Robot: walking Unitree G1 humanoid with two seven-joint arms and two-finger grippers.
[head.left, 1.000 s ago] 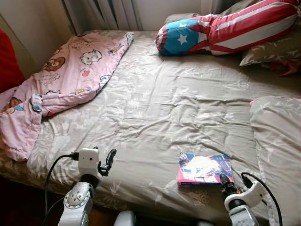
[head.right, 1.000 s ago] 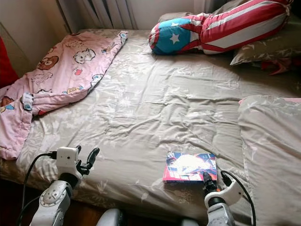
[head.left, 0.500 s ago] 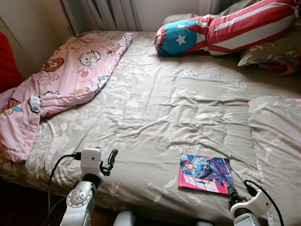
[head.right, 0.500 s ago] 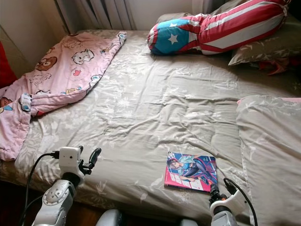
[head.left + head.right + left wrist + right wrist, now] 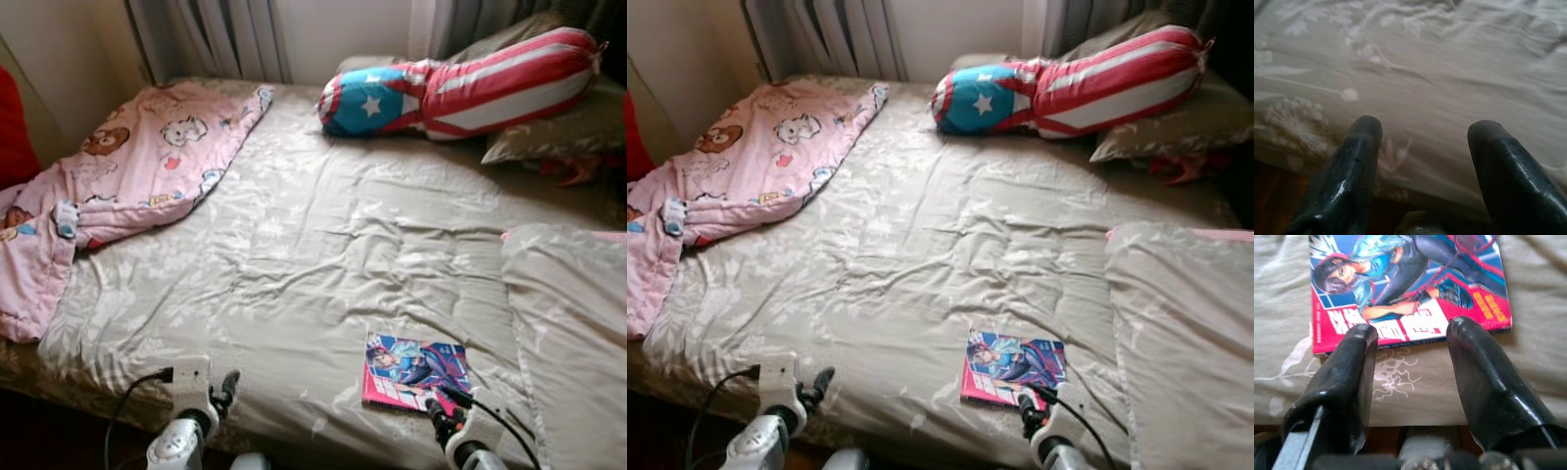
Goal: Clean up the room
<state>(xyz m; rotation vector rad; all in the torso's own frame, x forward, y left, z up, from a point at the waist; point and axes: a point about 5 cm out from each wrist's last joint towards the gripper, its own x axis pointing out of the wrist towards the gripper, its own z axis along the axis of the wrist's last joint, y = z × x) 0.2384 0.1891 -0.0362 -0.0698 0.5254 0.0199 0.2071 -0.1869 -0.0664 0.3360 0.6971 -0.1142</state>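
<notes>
Lying flat, comic book [image 5: 1410, 284], right gripper [image 5: 1410, 333] spread

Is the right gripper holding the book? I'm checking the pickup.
No. The right gripper is open, its fingers short of the book, which lies flat on the bed.

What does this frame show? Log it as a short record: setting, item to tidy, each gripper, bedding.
setting: bed with a grey floral cover
item to tidy: comic book lying flat near the bed's front edge
right gripper: jaws open, just short of the book's near edge, not touching
left gripper: jaws open, holding nothing, above the bed's front edge
bedding: pink cartoon blanket at the left; star-and-stripe bolster at the head
</notes>
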